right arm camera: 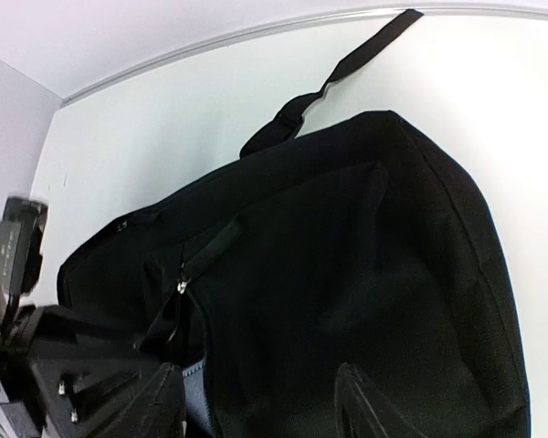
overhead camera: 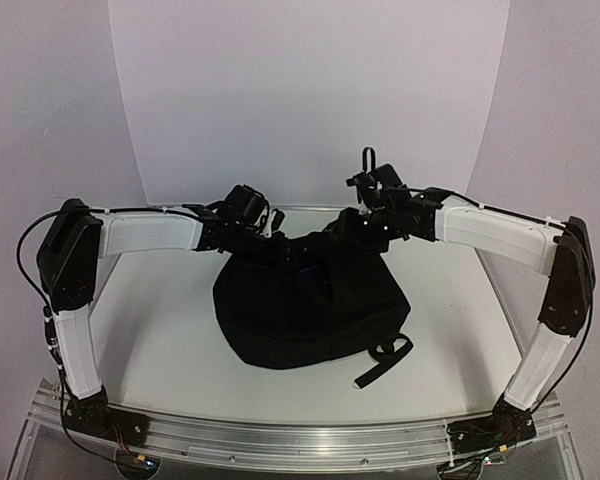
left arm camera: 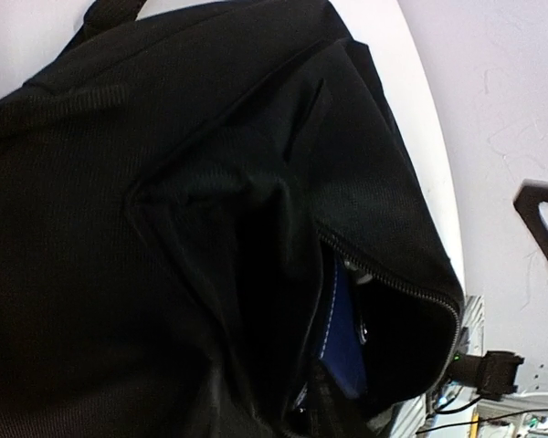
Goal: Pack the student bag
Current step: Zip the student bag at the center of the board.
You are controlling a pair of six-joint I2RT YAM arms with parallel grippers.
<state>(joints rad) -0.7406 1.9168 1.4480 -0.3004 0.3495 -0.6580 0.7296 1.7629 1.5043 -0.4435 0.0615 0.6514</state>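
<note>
Right jaws gape over the student bag (right arm camera: 365, 255) opening.

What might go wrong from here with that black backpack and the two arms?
1. The student bag's zip opening gapes, and a blue item sits right at it; a tug or tilt might spill it.
2. The left gripper and right gripper crowd the bag's far edge, so they might bump.
3. A strap lies loose on the table at the bag's near right corner; it could snag if the bag is dragged.
</note>
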